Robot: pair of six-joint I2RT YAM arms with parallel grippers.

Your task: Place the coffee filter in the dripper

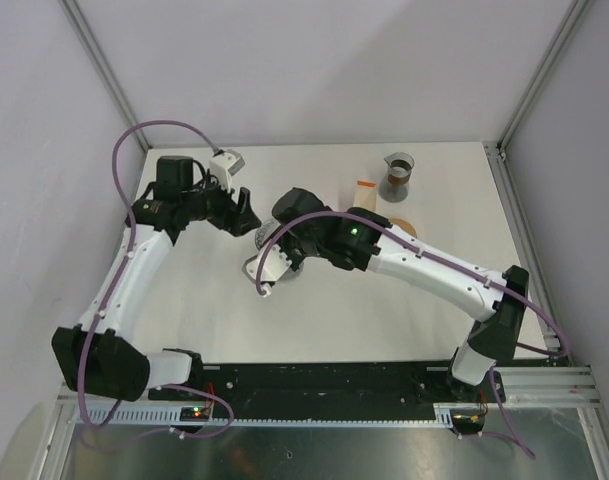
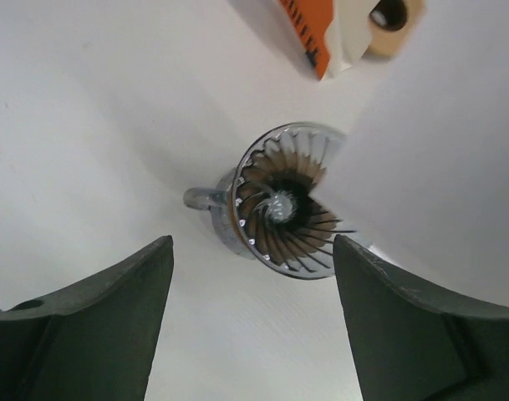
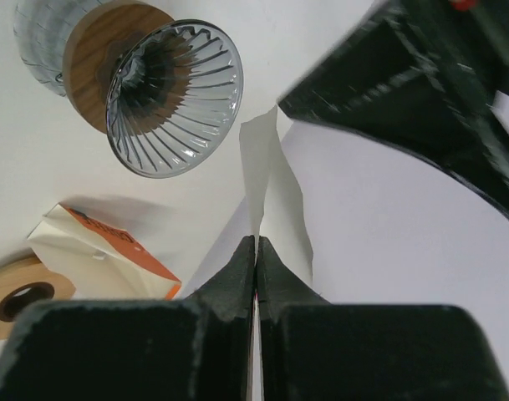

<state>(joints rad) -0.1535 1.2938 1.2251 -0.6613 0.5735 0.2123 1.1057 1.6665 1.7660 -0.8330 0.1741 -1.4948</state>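
Over the table (image 1: 184, 300), seeing the left pincer (image 2: 252, 251) spread wide open, pointed at the glass dripper (image 2: 283, 205). Also seeing the right pincer (image 3: 256, 251) clamped shut on the white coffee filter (image 3: 275, 192), held up just beside the dripper's mouth, not inside yet.

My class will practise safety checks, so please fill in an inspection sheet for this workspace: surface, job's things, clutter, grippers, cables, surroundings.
Surface: white table; no spills seen.
Job's things: glass dripper, no filter in it yet; white coffee filter held just beside it.
Clutter: orange-and-white packet, wooden ring and beaker at the far right of the table.
Grippers: right gripper shut on the filter's edge; left gripper open, holding nothing, over the dripper.
Cables: purple cable along each arm, the left one looping wide.
Surroundings: grey walls and metal frame posts; nothing else seen.
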